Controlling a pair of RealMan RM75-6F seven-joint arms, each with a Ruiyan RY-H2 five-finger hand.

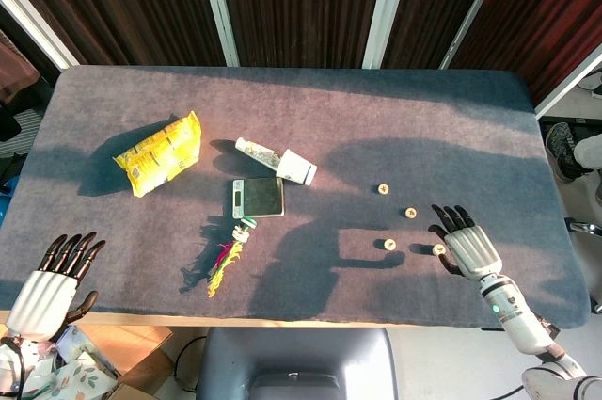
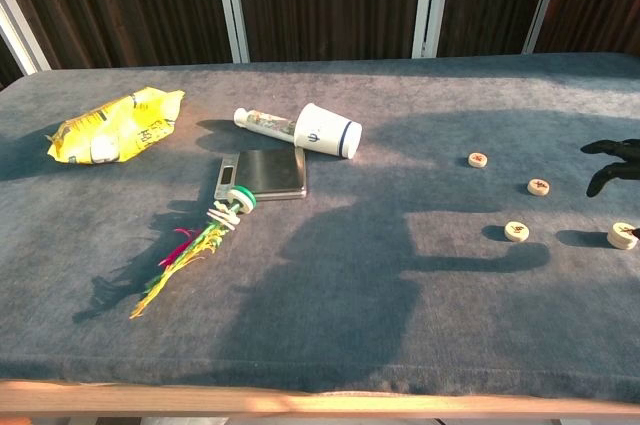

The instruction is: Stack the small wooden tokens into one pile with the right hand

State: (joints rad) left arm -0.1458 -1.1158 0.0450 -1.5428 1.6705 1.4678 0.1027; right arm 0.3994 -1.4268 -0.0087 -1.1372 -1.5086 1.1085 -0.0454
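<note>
Five small round wooden tokens lie on the grey table's right side: one at the back [image 1: 383,189] [image 2: 479,159], a second [image 1: 411,213] [image 2: 539,186], a third [image 1: 389,244] [image 2: 516,231], and the rightmost two stacked. My right hand [image 1: 466,245] hovers just right of the stack, fingers spread and holding nothing. In the chest view only its dark fingertips [image 2: 612,157] show at the right edge, raised above that stack. My left hand [image 1: 52,285] hangs off the table's front left corner, fingers straight and empty.
A yellow snack bag [image 1: 160,152] lies at the left. Mid-table are a tube [image 1: 254,150] with a tipped white paper cup [image 1: 297,168], a small digital scale [image 1: 258,198] and a tasselled colourful cord [image 1: 229,256]. The table's front edge [image 2: 320,395] runs near both hands.
</note>
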